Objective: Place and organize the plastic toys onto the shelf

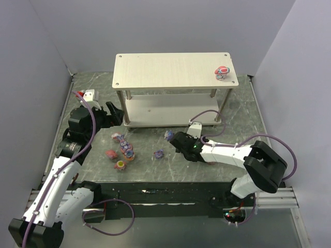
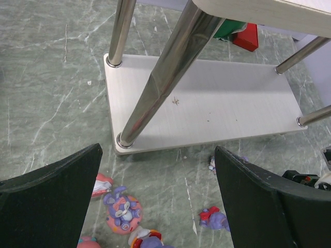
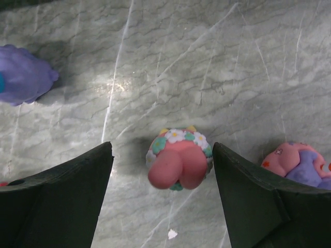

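The shelf (image 1: 173,70) stands at the back, with one red-hooded toy (image 1: 222,72) on the right of its top board; its lower board (image 2: 207,103) is bare. Several plastic toys lie in a cluster (image 1: 124,152) on the table, and a purple one (image 1: 159,153) lies apart. My right gripper (image 1: 175,138) is open low over the table. A pink toy with a flower wreath (image 3: 178,157) lies between its fingers (image 3: 162,151), untouched. My left gripper (image 1: 116,114) is open and empty by the shelf's front left leg, above a purple rabbit toy (image 2: 123,212); its fingertips frame the floor (image 2: 158,206).
The shelf's slanted metal leg (image 2: 165,77) is close in front of the left gripper. Red and green objects (image 2: 247,36) sit behind the shelf. A purple toy with a red bow (image 2: 214,218) lies by the left gripper's right finger. Grey walls enclose the table.
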You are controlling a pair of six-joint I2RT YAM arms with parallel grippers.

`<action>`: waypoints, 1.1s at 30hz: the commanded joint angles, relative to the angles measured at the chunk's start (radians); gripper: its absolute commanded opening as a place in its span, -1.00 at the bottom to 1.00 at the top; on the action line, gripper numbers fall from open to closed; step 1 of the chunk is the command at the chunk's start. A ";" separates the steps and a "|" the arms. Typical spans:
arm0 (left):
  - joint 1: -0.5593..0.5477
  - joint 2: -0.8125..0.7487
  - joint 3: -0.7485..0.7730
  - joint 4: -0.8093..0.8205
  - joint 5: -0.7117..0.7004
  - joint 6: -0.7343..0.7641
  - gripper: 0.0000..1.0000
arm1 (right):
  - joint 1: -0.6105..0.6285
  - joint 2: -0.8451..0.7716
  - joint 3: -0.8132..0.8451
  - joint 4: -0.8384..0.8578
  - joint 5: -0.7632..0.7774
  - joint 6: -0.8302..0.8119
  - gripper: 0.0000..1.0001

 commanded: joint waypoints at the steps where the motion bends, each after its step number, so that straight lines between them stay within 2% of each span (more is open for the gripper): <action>1: -0.003 -0.003 0.035 0.012 -0.009 0.012 0.93 | -0.013 0.013 -0.020 0.046 0.026 -0.015 0.67; 6: -0.003 -0.004 0.035 0.013 -0.009 0.012 0.93 | -0.019 0.040 -0.012 0.049 0.042 -0.020 0.57; 9: -0.003 -0.004 0.033 0.013 -0.012 0.010 0.93 | -0.022 0.067 0.011 0.009 0.051 0.002 0.42; 12: -0.003 -0.007 0.033 0.012 -0.013 0.010 0.93 | -0.022 0.068 0.017 -0.006 0.060 0.019 0.19; 13: -0.004 -0.009 0.033 0.012 -0.013 0.010 0.93 | -0.022 0.065 0.014 0.000 0.060 0.014 -0.04; 15: -0.003 -0.010 0.033 0.015 -0.013 0.008 0.93 | -0.022 0.045 0.014 -0.001 0.071 0.000 -0.39; 16: -0.003 -0.010 0.032 0.013 -0.013 0.008 0.93 | -0.022 0.039 0.015 -0.005 0.075 -0.006 -0.69; 19: -0.003 -0.015 0.032 0.013 -0.013 0.007 0.93 | -0.018 0.010 0.038 -0.046 0.098 -0.013 -0.99; 24: -0.003 -0.018 0.032 0.013 -0.012 0.007 0.93 | -0.014 -0.084 0.109 -0.133 0.082 -0.079 -1.00; 28: -0.003 -0.021 0.030 0.015 -0.009 0.007 0.93 | -0.014 -0.185 0.178 -0.156 -0.003 -0.176 -1.00; 33: -0.003 -0.027 0.027 0.016 -0.006 0.005 0.93 | -0.013 -0.260 0.363 -0.260 -0.024 -0.300 -1.00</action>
